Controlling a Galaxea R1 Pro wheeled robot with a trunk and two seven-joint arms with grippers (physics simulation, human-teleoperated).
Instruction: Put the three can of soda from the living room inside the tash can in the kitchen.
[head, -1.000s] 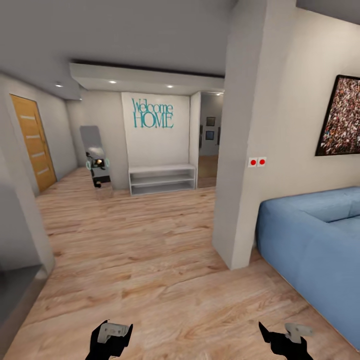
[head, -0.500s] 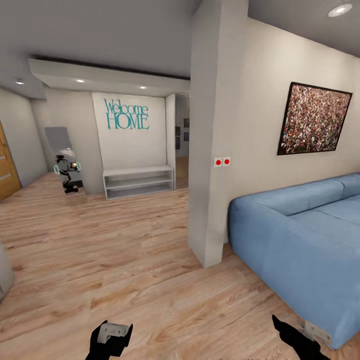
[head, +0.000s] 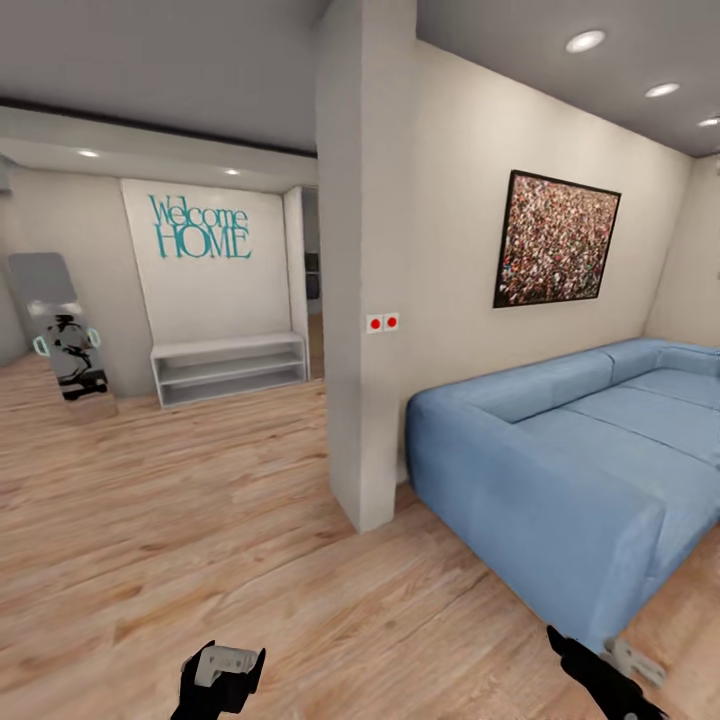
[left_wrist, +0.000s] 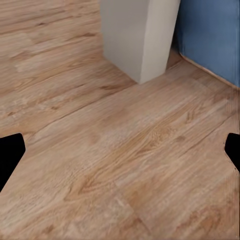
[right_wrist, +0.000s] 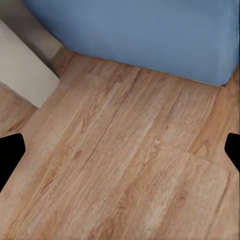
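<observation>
The three can of soda, the tash can and the kitchen are out of view. I am on the wood-plank floor (head: 200, 540) of the living room, beside a blue sofa (head: 560, 450). My left gripper (head: 222, 672) hangs low in the head view, open, with bare floor between its fingertips (left_wrist: 10, 155). My right gripper (head: 610, 675) is low at the right near the sofa's front corner, also open over bare floor, fingertips (right_wrist: 11, 152) wide apart.
A white pillar (head: 365, 300) stands just left of the sofa, with two red switches (head: 382, 322) on it. Behind it are a white low shelf (head: 228, 368), a "Welcome HOME" wall sign (head: 200, 228) and a leaning mirror (head: 62, 340). A framed picture (head: 555, 240) hangs above the sofa.
The camera has swung to the right: the orange door has left the picture and more of the sofa and the framed picture show. The grippers stay low and open.
</observation>
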